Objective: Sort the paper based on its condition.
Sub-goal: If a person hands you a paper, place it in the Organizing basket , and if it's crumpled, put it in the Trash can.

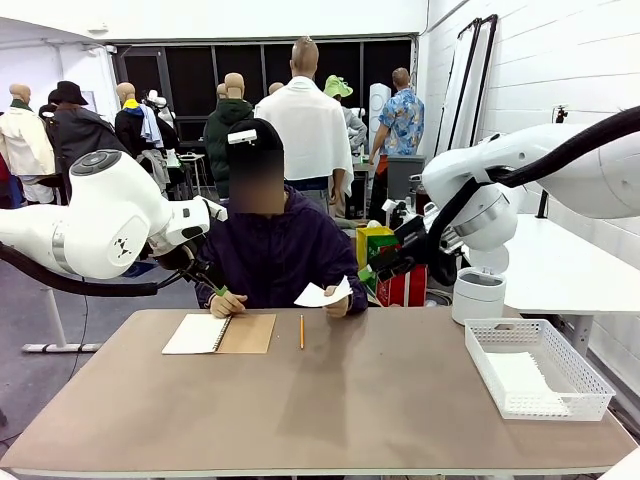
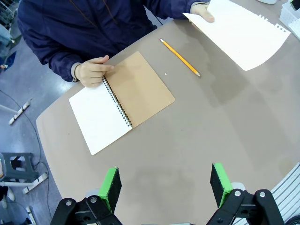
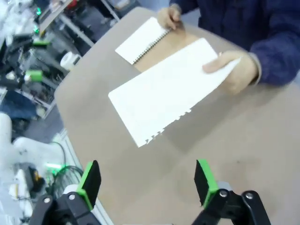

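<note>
While person holds paper (image 3: 166,89) (torn edge), notebook (image 2: 123,100) open

One loose sheet of paper (image 1: 322,294) is held up just right of the one notebook (image 1: 219,334); more paper (image 1: 524,378) lies in the one basket (image 1: 537,368), well right of the notebook, count unclear. One pencil (image 1: 301,331) lies just right of the notebook. Two robot hands, left (image 2: 165,187) and right (image 3: 146,183).
</note>
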Controlling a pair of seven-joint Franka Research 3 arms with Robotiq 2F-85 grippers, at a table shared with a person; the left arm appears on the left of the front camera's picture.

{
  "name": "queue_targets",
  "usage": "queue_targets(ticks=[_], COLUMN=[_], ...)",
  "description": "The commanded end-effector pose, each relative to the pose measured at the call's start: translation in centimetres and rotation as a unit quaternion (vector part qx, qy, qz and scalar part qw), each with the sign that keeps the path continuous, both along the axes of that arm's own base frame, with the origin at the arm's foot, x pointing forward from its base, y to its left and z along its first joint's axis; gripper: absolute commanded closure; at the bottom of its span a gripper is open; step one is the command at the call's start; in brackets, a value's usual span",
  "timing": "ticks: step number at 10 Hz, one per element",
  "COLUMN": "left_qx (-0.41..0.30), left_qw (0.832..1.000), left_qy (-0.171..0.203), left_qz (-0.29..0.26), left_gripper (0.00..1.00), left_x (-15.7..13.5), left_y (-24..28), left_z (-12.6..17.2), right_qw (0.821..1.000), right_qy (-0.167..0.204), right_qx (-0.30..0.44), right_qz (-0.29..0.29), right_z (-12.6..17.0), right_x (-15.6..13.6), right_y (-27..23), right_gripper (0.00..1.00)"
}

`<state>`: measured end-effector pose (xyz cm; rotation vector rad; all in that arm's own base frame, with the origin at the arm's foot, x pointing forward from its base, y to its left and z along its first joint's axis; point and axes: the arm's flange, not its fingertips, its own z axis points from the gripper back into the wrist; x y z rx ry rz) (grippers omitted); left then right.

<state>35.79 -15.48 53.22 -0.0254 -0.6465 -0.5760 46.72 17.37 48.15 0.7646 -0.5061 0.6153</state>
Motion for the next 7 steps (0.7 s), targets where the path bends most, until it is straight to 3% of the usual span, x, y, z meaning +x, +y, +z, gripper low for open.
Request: queue_targets(ticks=[1,2,3,7], left_qx=[0.001,0.001,0.001,0.001], left_qw=[1.000,1.000,1.000,1.000], left_qy=[-0.005,-0.005,-0.005,-0.005], left_qz=[0.000,0.000,0.000,0.000], left_gripper=[0.00,0.00,0.00,0.00], left_x=[0.08,0.08,0.08,0.08], left_y=[0.09,0.09,0.09,0.09], left_z=[-0.09,-0.09,-0.09,-0.09], right_qw=[0.998,0.999,0.999,0.999], right_qy=[0.048,0.030,0.029,0.033], right_qx=[0.020,-0.033,0.009,-0.001], right_qz=[-0.029,-0.015,-0.017,-0.021], right_z=[-0.14,-0.05,-0.51,-0.46], right_x=[1.13,0.83,0.64,0.76], right_y=[0.30,0.49,-0.49,-0.45], right_gripper=[0.00,0.00,0.00,0.00])
